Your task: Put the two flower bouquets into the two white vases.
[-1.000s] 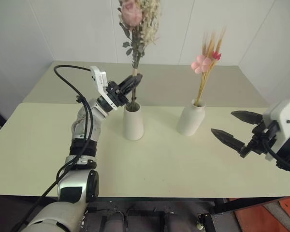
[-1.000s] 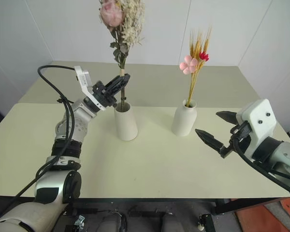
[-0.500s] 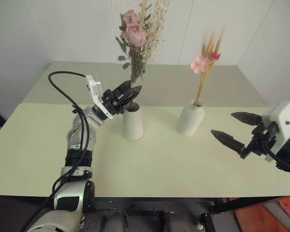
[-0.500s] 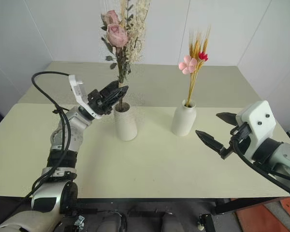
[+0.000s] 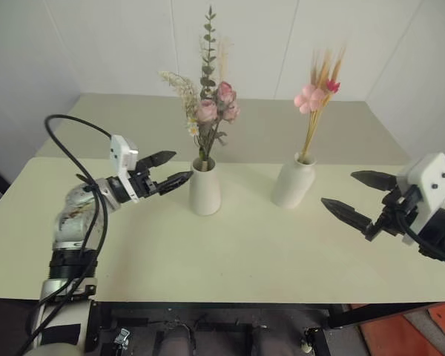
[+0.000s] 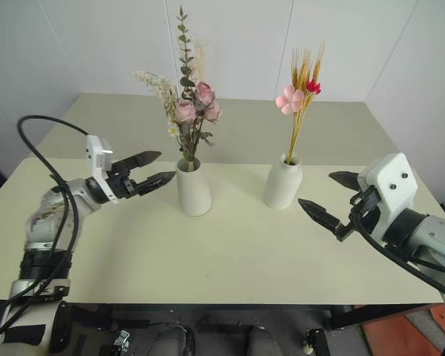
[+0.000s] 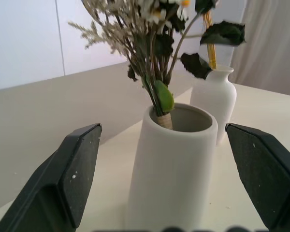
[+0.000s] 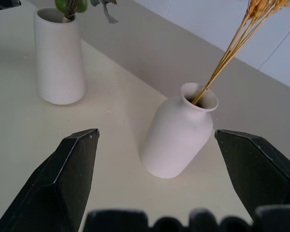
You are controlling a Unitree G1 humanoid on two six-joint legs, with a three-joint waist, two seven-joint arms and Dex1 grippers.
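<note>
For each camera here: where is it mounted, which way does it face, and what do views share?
Head stereo pair: looks forward and down on the table; left gripper and right gripper open.
Left wrist: between its fingers, tapered vase with rose bouquet.
Right wrist: bottle vase holding straw bunch.
All show both vases.

a pale cream table with a smooth, bare top fills the lower half of the scene. behind it a second surface of a darker grey-beige colour runs back to plain white walls that meet in a corner. an orange-red object sits low on the floor at the right.
</note>
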